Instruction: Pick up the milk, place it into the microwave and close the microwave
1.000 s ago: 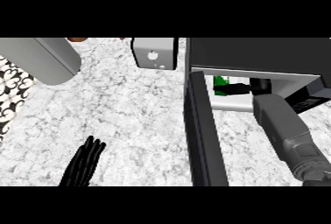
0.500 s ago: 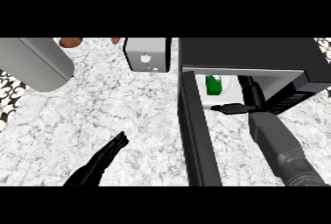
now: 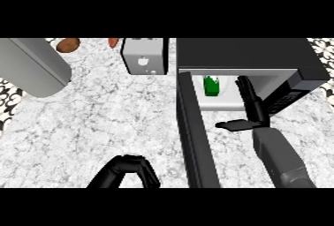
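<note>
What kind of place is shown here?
Most likely a kitchen: a marbled counter, an open microwave with a green milk carton inside, and what looks like a toaster beside it.

counter (image 3: 98,123): white-grey veined stone, smooth | microwave (image 3: 248,53), 1 o'clock: black, matt casing | toaster (image 3: 143,55), 12 o'clock: pale brushed metal | grey appliance (image 3: 29,64), 10 o'clock: smooth, dull metal look | milk (image 3: 211,86): green, plain matt | left hand (image 3: 130,161), right hand (image 3: 254,106): black, faint sheen
</note>
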### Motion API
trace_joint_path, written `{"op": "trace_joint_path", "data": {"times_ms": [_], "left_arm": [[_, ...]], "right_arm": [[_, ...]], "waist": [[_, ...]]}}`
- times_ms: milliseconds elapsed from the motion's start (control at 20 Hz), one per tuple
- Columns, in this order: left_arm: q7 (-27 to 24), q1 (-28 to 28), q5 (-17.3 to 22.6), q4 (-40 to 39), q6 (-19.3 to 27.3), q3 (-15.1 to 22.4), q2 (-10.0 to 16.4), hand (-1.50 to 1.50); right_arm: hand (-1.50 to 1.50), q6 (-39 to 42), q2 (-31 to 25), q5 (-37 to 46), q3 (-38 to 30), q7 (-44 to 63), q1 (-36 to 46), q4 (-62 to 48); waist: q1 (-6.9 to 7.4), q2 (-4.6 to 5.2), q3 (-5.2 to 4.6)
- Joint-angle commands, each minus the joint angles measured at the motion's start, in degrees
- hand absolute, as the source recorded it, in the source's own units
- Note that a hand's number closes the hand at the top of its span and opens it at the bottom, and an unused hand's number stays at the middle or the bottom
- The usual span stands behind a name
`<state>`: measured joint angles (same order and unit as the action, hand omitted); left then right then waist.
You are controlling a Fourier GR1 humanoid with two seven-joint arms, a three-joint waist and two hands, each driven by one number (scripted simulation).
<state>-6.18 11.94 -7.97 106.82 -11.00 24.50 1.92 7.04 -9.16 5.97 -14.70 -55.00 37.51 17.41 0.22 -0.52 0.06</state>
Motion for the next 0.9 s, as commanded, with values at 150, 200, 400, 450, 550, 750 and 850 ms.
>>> {"op": "trace_joint_path", "data": {"times_ms": [150,200,400,450,550,750,850], "left_arm": [[-1.46,-3.45,-7.19,-7.75,2.43,3.96,0.16,1.50],[0.03,-8.12,-6.63,-12.93,1.65,3.38,-1.78,1.50],[0.23,-10.24,-7.93,-18.36,2.66,8.59,-1.89,1.50],[1.68,-11.71,-5.84,-17.97,1.84,7.53,-1.89,1.50],[1.23,-12.77,-5.17,-19.27,4.57,11.63,-1.90,1.50],[-1.74,-14.88,-1.29,-26.59,8.22,16.66,-1.91,1.50],[-0.68,-15.99,-1.56,-26.50,9.72,21.68,-1.91,1.50]], "right_arm": [[-1.50,5.34,-4.55,-0.62,1.67,-1.56,-11.44,8.76],[-1.50,4.06,-2.09,-0.33,2.58,-0.57,-12.54,10.20],[-1.50,7.70,-4.83,-1.59,3.50,1.15,-18.26,18.64],[-1.50,7.64,-4.90,-2.52,3.54,2.18,-20.90,23.13],[-1.50,8.48,-5.60,-3.27,4.20,3.56,-25.73,29.15],[-1.50,12.89,-9.49,-7.40,3.10,11.62,-29.13,40.08],[-1.50,12.61,-8.44,-9.08,2.84,11.82,-35.21,46.02]], "waist": [[-1.66,0.05,-0.15],[-3.02,-0.07,-0.22],[-3.15,-0.08,-0.24],[-3.04,-0.12,-0.25],[-2.78,-0.09,-0.24],[-3.43,0.02,-0.32],[-3.44,0.00,-0.28]]}}
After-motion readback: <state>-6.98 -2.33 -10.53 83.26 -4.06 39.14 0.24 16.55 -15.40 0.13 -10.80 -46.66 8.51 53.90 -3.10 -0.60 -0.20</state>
